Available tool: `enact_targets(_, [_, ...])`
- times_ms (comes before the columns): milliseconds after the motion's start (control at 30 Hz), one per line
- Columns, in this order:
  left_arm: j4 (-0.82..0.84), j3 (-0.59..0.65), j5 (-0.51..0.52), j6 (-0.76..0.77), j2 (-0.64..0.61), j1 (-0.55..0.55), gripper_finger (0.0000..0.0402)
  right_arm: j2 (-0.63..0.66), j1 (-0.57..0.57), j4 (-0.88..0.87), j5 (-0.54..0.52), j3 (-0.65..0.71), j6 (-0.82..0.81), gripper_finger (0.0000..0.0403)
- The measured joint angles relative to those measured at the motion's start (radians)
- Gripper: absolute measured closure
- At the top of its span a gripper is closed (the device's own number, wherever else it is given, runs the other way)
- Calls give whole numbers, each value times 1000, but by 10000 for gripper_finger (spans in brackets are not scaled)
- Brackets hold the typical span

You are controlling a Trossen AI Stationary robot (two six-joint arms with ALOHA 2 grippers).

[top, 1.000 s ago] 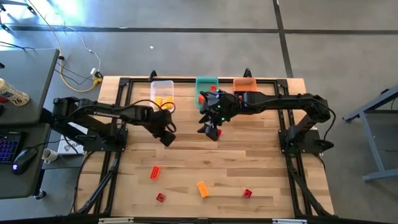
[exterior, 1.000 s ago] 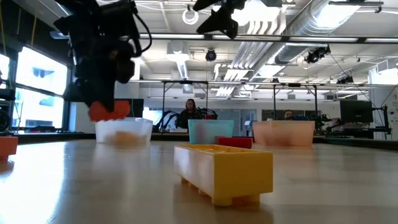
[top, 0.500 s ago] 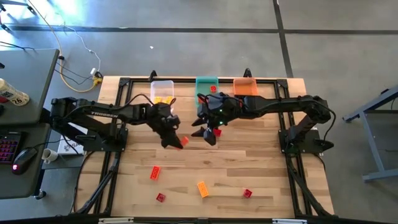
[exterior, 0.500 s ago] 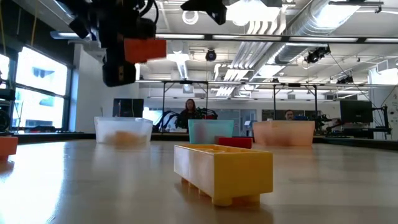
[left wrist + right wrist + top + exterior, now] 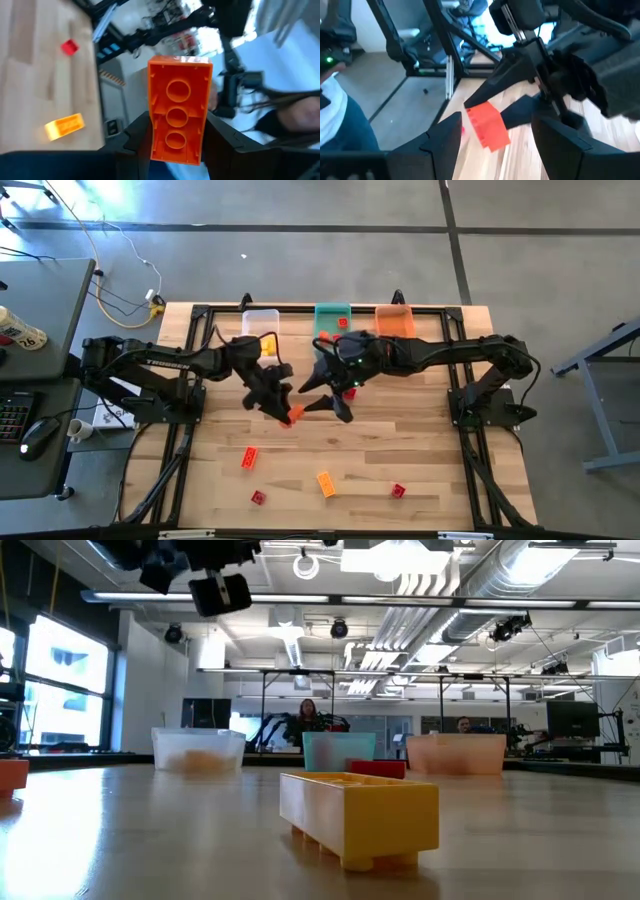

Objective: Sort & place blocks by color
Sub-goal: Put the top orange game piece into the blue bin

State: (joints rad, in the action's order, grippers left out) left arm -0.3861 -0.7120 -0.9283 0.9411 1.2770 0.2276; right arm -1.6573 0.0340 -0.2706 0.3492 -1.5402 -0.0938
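Note:
My left gripper (image 5: 283, 408) is shut on an orange block (image 5: 177, 112) above the middle of the table, and the block's hollow underside faces the left wrist camera. My right gripper (image 5: 323, 400) stands open just to the right of it, facing the block (image 5: 488, 126), with nothing between its fingers. Several more blocks lie on the near half of the table: a red-orange one (image 5: 250, 457), a red one (image 5: 259, 498), a yellow-orange one (image 5: 325, 483) and another red one (image 5: 398, 491). My left gripper pinches the orange block by its two long sides (image 5: 152, 142) between its two fingers, at one end. The rest of the block sticks out ahead of the fingertips. The fingers run nearly level, slanting toward the table's right and near side. The block is lifted clear of the table.
Three bins stand along the far edge: a clear one (image 5: 260, 323) holding yellow blocks, a teal one (image 5: 333, 315) holding a red block, and an orange one (image 5: 394, 317). A desk with a mouse and keyboard stands left of the table. People sit far behind in the low view.
My left gripper has risen and swung from pointing down to nearly level, rolling as it went. It has carried the orange block toward the table's middle and my right gripper. My right gripper has shifted a little toward the left arm and tipped up, staying open.

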Motion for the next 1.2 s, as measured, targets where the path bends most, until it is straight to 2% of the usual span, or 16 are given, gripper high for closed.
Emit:
enact_targets(267, [-262,0,-8,179,0,8,290,0,0,72,12,0,-2,176])
enact_targets(400, [-264,-1,-9,193,-1,23,290,0,0,96,71,0,-2,176])
enact_targets(600, [-272,-6,16,219,-1,28,290,0,-1,122,70,0,2,176])
enact_targets(933, [-269,-90,32,235,0,28,290,0,-1,137,70,0,5,178])
enact_targets(1200, [-264,-97,36,234,25,28,290,-1,-2,166,92,0,7,234])
